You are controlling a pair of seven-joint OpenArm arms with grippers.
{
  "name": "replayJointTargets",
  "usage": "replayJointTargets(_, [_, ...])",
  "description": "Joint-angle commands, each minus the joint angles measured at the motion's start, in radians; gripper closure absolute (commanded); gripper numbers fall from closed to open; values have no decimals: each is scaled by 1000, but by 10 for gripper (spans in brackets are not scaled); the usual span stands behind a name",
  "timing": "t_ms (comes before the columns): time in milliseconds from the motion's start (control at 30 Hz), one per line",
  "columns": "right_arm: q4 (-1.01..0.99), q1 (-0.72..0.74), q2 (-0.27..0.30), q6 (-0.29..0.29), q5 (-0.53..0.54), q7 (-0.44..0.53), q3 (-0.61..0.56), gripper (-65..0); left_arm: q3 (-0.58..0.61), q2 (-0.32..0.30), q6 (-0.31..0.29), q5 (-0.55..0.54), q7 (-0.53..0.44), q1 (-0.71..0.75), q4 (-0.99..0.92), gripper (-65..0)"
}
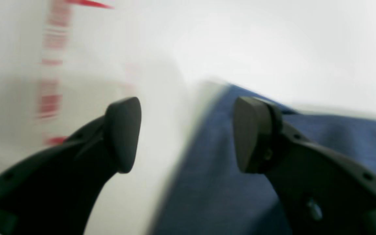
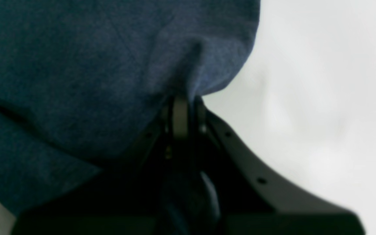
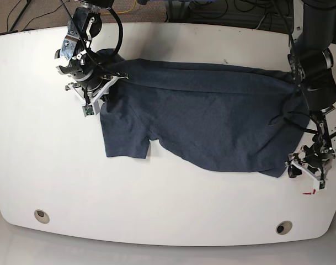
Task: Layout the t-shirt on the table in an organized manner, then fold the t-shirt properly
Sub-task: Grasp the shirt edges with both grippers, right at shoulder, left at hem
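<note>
One t-shirt [image 3: 206, 116], dark blue heathered cotton, is lying spread sideways across the far half of the one white table [image 3: 156, 210], plain side up, no lettering showing; it is reaching from the right gripper [image 2: 186, 98] at one end to the left gripper [image 3: 305, 168] at the other. Its far edge is doubling over in a long loose fold, one sleeve is jutting toward the near edge, and the near hem is running slantwise, so the laying-out is looking, by my judgement, partly done: the cloth is mostly flat but not yet squared or smoothed. No proper fold is showing yet; that whole stage seems to be remaining. Grippers, two. The right gripper is pinching shut on a bunched edge of the t-shirt, fabric puckering into its closed jaws in the wrist view. The left gripper is standing wide apart, holding nothing, one fingertip [image 1: 124, 133] hanging over bare table and the other over the t-shirt's corner; whether either is touching the surface cannot be told through the blur. Grommet holes, two, grey and round, sitting near the table's near edge, well apart, one toward each corner [image 3: 41, 216]. Red tape marks [image 1: 51, 104], several short strips just beside the left gripper, their exact count being lost to blur.
</note>
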Motion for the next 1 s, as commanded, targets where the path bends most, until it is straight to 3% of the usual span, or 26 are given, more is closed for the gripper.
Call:
replayJointTargets(0, [19,11,4,0,11,23,0,-21,2,-4,-7,-7,-15,-27,-8,-403])
replayJointTargets(600, [19,11,4,0,12,25,-3,-21,8,4,-7,-6,-74,-34,-181,-404])
replayJointTargets(967, [19,11,4,0,12,25,-3,-21,8,50,-10,-6,-65,-51,-201,-403])
